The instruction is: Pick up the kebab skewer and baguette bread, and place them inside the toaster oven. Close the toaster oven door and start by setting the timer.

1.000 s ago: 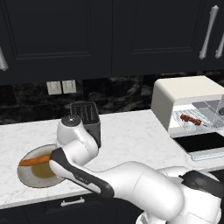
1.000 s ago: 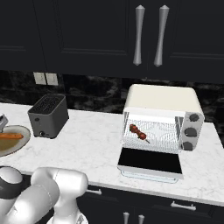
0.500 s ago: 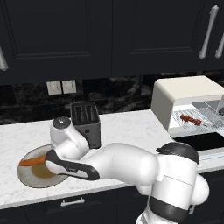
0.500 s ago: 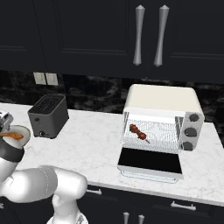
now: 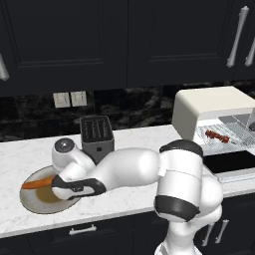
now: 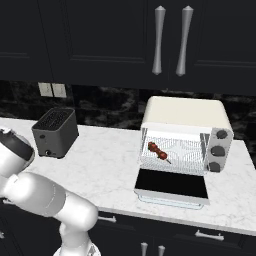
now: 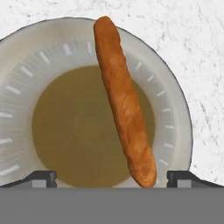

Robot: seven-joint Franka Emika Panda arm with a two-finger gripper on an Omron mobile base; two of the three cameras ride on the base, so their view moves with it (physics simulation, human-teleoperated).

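The baguette point(image 7: 124, 100) is seen lying across the plate point(image 7: 175, 113), centre of the hand view. The fingers point(image 7: 41, 177) are spread wide, nothing gripped. The skewer point(image 6: 158, 151) is seen inside the open toaster oven point(image 6: 186, 112).

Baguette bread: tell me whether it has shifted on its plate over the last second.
No. The baguette bread lies across the plate as before, one end at the plate's left rim, left of the toaster.

no readable text, labels, brands or numbers appear on anything here.
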